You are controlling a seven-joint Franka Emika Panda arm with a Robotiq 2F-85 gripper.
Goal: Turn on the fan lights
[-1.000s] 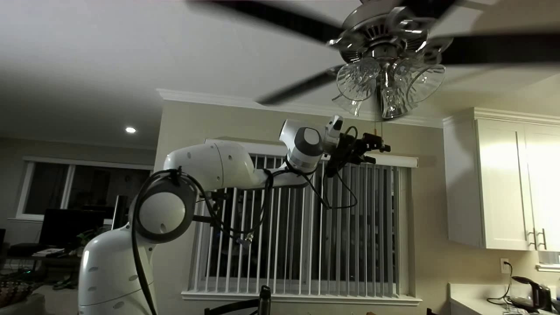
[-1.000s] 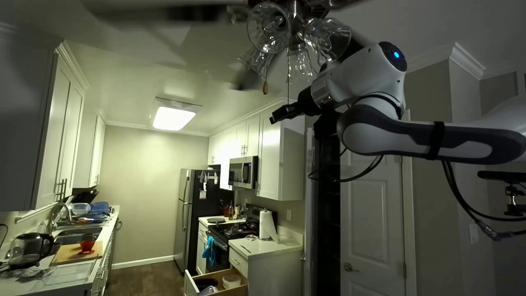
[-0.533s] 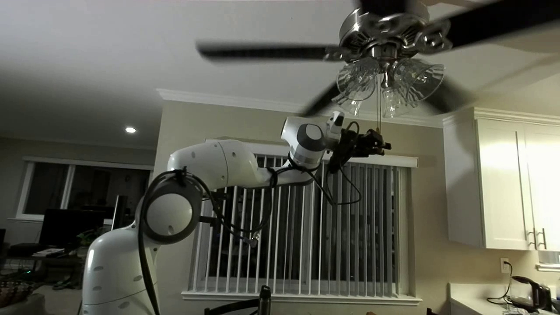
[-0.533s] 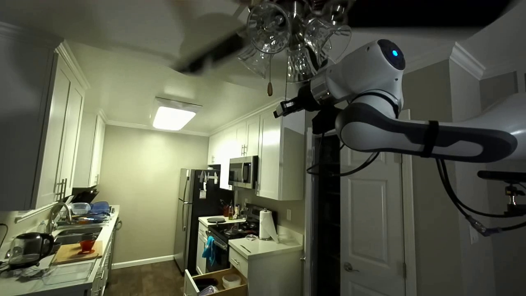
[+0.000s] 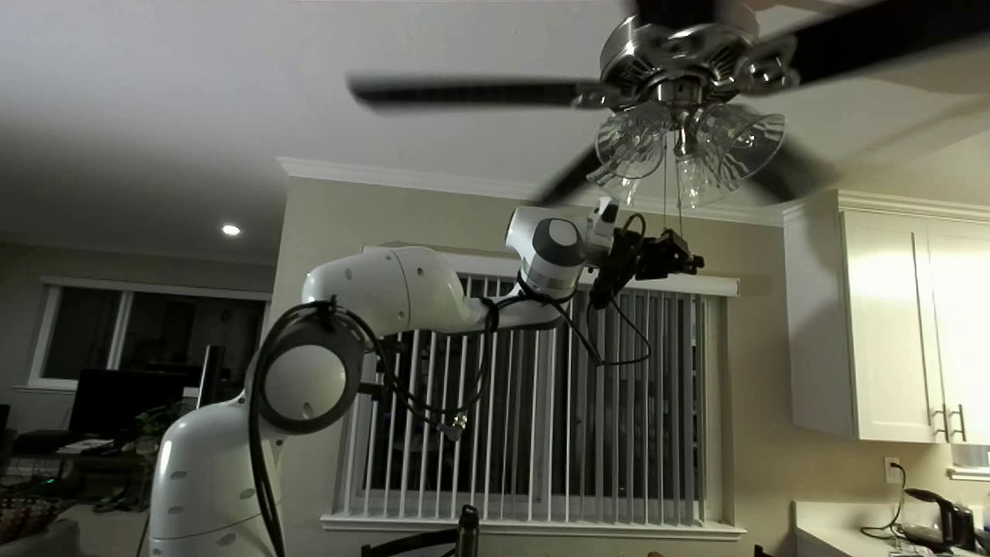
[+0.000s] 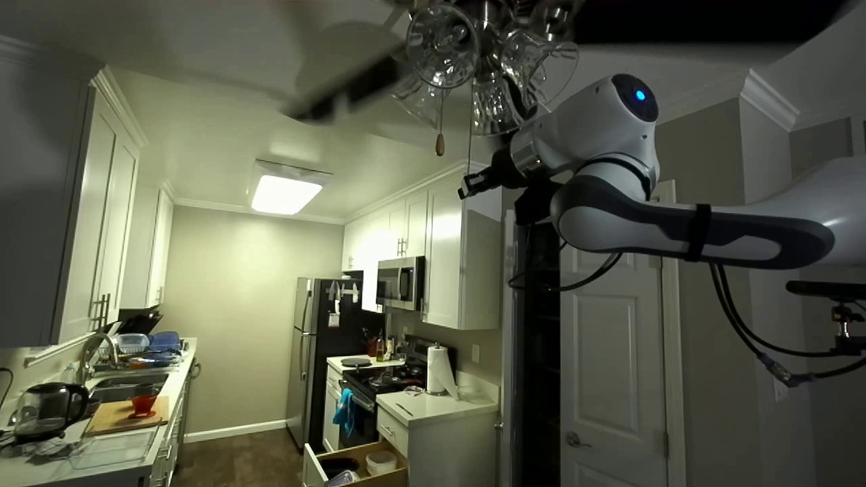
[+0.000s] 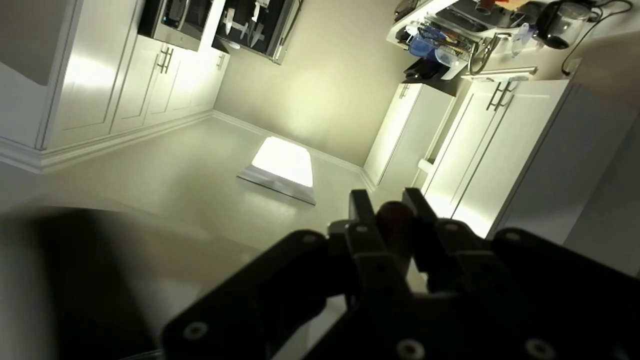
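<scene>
While blurry fan blade (image 6: 348, 88) is probably spinning at left, spare wooden pull (image 6: 440, 145) is dangling free. Next right, thin chain (image 6: 470, 138) is running down to tool (image 6: 467, 187), which is clamping reddish knob (image 7: 395, 220) in wrist view. Fan lights (image 6: 492, 84) are hanging overhead, bit further right, looking unlit. No telling if chain's theirs. I'd be tugging straight down, short and smooth, then letting chain rise.

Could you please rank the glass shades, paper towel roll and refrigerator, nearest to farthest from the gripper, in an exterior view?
1. Glass shades: just above the gripper.
2. Paper towel roll: well below, on the counter.
3. Refrigerator: lower left in view, farther back.
</scene>
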